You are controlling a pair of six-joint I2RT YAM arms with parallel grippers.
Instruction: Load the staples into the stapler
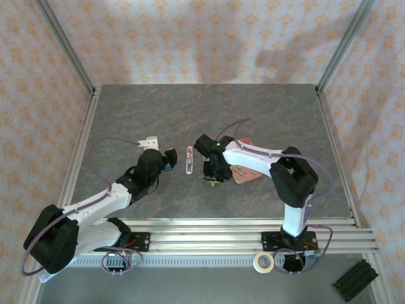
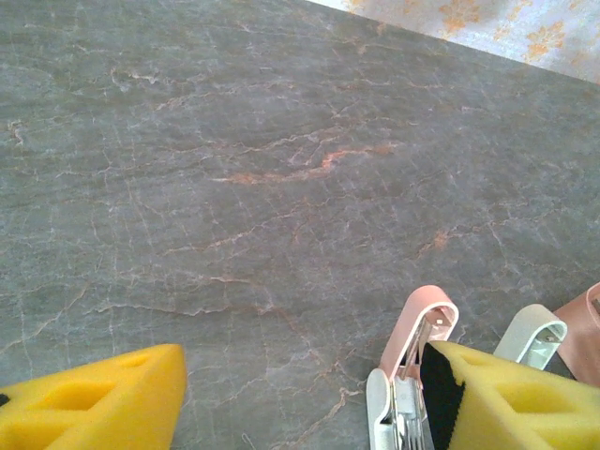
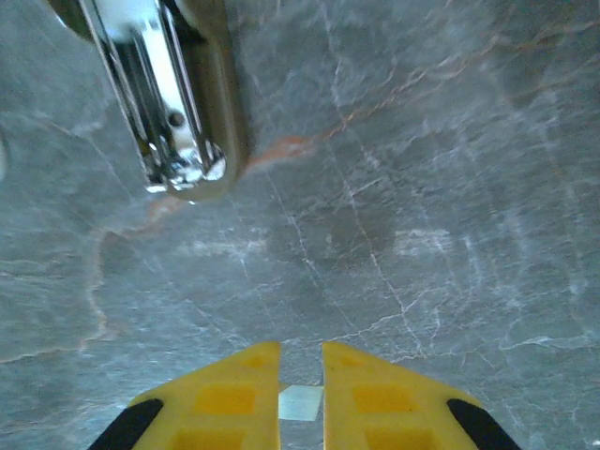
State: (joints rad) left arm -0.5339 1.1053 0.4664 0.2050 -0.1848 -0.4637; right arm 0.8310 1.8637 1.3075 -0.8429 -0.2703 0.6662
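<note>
The stapler (image 1: 189, 158) lies opened out at the table's middle, pink and white with a shiny metal channel (image 3: 169, 103). My left gripper (image 1: 169, 158) sits just left of it and is open. Its yellow fingers are spread wide in the left wrist view, and the right finger (image 2: 506, 398) appears beside the stapler's pink and white end (image 2: 412, 361). My right gripper (image 1: 212, 177) hangs just right of the stapler. Its fingers are nearly closed on a small pale-grey strip of staples (image 3: 300, 403), held low over the table, below the channel's tip.
A flat pink piece (image 1: 243, 172) lies behind my right gripper, and its edge (image 2: 586, 328) appears in the left wrist view. Aluminium rails (image 1: 221, 228) run along the near edge. A tape roll (image 1: 263, 262) and a black block (image 1: 354, 278) sit beyond the rails.
</note>
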